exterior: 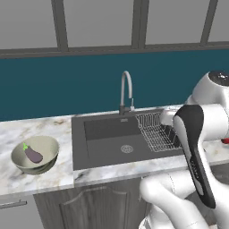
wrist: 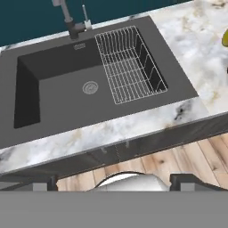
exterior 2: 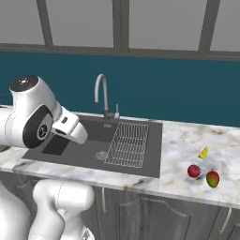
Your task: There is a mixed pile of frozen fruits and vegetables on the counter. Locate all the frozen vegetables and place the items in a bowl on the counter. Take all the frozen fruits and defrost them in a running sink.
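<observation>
The dark purple eggplant (exterior: pixel 32 154) lies inside the pale bowl (exterior: pixel 47 145) on the counter (exterior: pixel 40 127), left of the sink (exterior: pixel 105 145). To the right of the sink (exterior 2: pixel 75 147), a yellow lemon wedge (exterior 2: pixel 203 153), a glossy red fruit (exterior 2: pixel 194 170) and an orange-red fruit (exterior 2: pixel 213 178) sit close together on the marble. My gripper (wrist: pixel 113 185) hovers above the counter's front edge, looking down into the sink (wrist: pixel 62 98). Its fingertips (wrist: pixel 29 182) stand far apart with nothing between them, so it is open.
A wire dish rack (wrist: pixel 129 62) fills the right part of the basin beside the round drain (wrist: pixel 90 87). The curved chrome faucet (exterior: pixel 126 89) rises behind the sink. A yellowish piece (wrist: pixel 225 39) is cut off by the hand view's right edge. Wooden floor (wrist: pixel 178 162) shows below the cabinets.
</observation>
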